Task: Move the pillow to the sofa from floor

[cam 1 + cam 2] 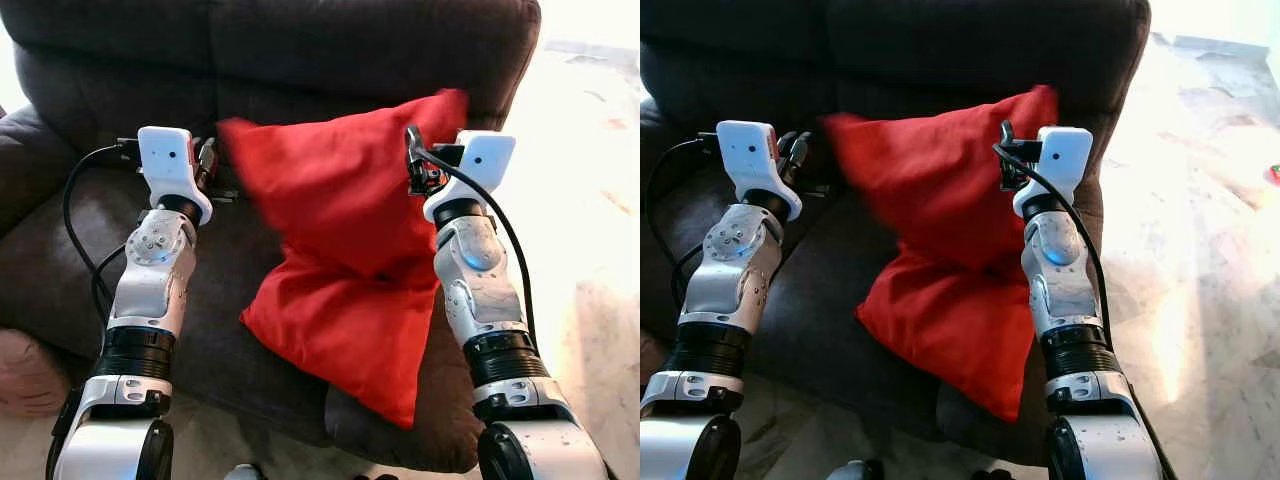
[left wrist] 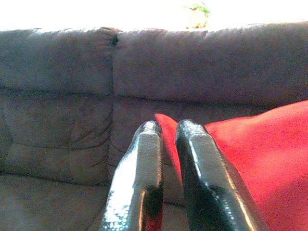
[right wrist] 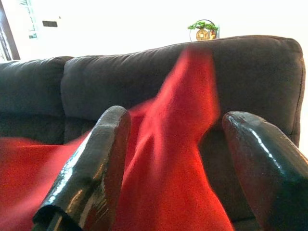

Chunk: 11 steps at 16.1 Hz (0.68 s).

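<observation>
So the red pillow (image 1: pixel 345 260) is sitting on the dark sofa (image 1: pixel 300 60), its upper half still in the air. Left hand (image 2: pixel 166 129) is pinched nearly closed by its corner, right hand (image 3: pixel 175 127) released, fingers spread around the pillow.

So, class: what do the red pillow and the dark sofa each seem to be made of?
Red pillow: soft matte woven fabric, probably; it folds and sags. Sofa: grey-brown suede-like or microfibre upholstery, apparently; napped, dull, with puffy seamed cushions.
</observation>
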Motion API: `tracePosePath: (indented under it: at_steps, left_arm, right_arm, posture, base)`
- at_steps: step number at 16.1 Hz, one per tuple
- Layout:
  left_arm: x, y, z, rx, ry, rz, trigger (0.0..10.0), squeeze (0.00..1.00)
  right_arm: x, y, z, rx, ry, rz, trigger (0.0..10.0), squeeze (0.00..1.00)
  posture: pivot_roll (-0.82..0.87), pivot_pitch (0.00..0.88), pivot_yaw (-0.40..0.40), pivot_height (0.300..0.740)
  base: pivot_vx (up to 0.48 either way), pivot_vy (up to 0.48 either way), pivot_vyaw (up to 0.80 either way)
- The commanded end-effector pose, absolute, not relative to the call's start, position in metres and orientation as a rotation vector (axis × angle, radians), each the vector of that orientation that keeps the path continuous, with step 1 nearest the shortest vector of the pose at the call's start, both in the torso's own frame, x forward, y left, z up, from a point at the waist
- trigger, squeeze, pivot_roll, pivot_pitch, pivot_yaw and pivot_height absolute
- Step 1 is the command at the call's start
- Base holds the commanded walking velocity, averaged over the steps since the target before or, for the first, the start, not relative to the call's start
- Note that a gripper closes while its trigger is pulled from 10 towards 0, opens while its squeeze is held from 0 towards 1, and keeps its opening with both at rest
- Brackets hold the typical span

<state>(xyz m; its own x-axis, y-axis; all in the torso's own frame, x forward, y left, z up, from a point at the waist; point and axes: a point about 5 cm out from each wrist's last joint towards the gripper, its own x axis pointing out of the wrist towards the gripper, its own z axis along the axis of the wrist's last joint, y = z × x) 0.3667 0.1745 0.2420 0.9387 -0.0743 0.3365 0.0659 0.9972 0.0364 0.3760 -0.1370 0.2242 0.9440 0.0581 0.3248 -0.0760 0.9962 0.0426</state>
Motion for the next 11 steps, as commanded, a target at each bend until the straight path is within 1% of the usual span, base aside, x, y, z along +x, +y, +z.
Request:
tracePosePath:
  at_steps: [1,3,4,5,6,11]
  left_arm:
    - [0.364,0.176,0.250,0.027,-0.386,-0.059,10.0,1.00]
    - [0.364,0.176,0.253,0.036,-0.402,-0.055,10.0,1.00]
    - [0.364,0.180,0.255,0.045,-0.417,-0.014,10.0,0.00]
    - [0.365,0.182,0.255,0.035,-0.415,-0.004,10.0,0.00]
    - [0.365,0.184,0.254,0.035,-0.408,-0.002,10.0,0.00]
    - [0.360,0.186,0.237,0.048,-0.357,-0.003,10.0,0.00]
  right_arm:
    - [0.375,-0.137,0.228,0.053,-0.349,0.069,10.0,1.00]
    - [0.375,-0.137,0.228,0.053,-0.348,0.069,10.0,1.00]
    - [0.375,-0.137,0.228,0.050,-0.347,0.066,10.0,1.00]
    - [0.375,-0.137,0.228,0.047,-0.347,0.060,10.0,1.00]
    - [0.375,-0.138,0.228,0.044,-0.347,0.054,10.0,0.00]
    - [0.373,-0.138,0.222,0.039,-0.329,0.055,10.0,0.00]
  posture:
    - [0.18,0.150,0.005,0.740]
    - [0.18,0.150,0.004,0.740]
    - [0.18,0.150,0.005,0.740]
    - [0.18,0.150,0.005,0.740]
    - [0.18,0.150,0.005,0.740]
    - [0.18,0.152,0.005,0.740]
  base:
    - [0.000,0.000,0.00]
    - [0.000,0.000,0.00]
    - [0.000,0.000,0.00]
    - [0.000,0.000,0.00]
    - [0.000,0.000,0.00]
    - [0.000,0.000,0.00]
